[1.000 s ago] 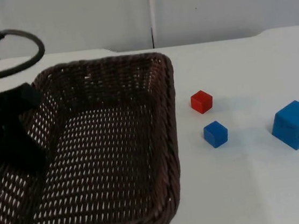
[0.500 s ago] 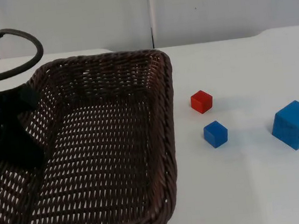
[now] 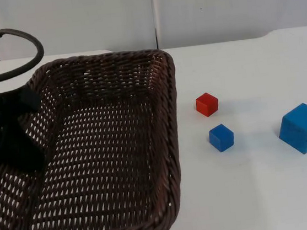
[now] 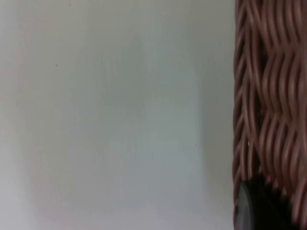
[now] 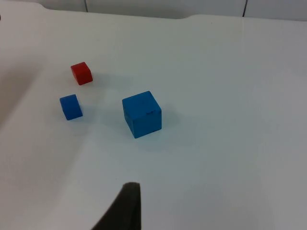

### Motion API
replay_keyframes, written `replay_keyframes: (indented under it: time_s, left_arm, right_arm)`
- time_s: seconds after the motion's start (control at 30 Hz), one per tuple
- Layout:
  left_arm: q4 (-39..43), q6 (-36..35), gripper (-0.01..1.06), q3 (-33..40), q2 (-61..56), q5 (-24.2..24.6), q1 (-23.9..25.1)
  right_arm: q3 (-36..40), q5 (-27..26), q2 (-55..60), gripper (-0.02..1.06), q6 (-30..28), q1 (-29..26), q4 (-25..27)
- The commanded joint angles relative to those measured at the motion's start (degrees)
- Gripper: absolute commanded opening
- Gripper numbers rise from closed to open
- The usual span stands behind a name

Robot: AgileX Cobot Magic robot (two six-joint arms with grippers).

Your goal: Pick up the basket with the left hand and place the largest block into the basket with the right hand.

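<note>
The dark brown wicker basket (image 3: 170, 118) takes up the left half of the table in the top view, slightly tilted. My left gripper (image 3: 12, 143) is shut on its left wall, and that woven wall (image 4: 268, 96) runs close past a black fingertip (image 4: 254, 211) in the left wrist view. The largest block, a big blue cube (image 3: 303, 128), rests on the table at the far right, well apart from the basket. In the right wrist view my right gripper (image 5: 125, 211) hangs above the table some way short of this cube (image 5: 141, 114).
A small red cube (image 3: 206, 104) and a small blue cube (image 3: 221, 138) lie between the basket and the big cube; the right wrist view has them too, red cube (image 5: 81, 73) and small blue cube (image 5: 71, 107). The grey partition wall (image 3: 213, 8) closes the table's far edge.
The basket has come up a little toward the camera and drifted slightly left with my left gripper. The three cubes have not moved.
</note>
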Motion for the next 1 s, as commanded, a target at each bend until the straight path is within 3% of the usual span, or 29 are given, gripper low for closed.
replay_keyframes:
  time_s: [0.0,0.13,0.47,0.97]
  left_arm:
    - [-1.67,0.3,0.0,0.02,-0.75,0.05,-0.2]
    - [-1.67,0.3,0.0,0.02,-0.75,0.05,-0.2]
    - [-1.8,0.96,0.0,0.02,-0.75,-0.09,-0.2]
    - [-1.91,0.96,0.0,0.02,-0.75,-0.09,-0.2]
  right_arm:
    - [0.04,-0.4,-0.25,1.05,-0.41,-0.23,0.27]
    - [-0.3,-0.82,0.98,1.05,-0.41,-0.23,0.27]
    - [-6.72,-12.99,21.12,1.05,1.14,-0.23,0.35]
    - [-19.34,-15.55,48.52,1.05,1.14,-0.23,0.61]
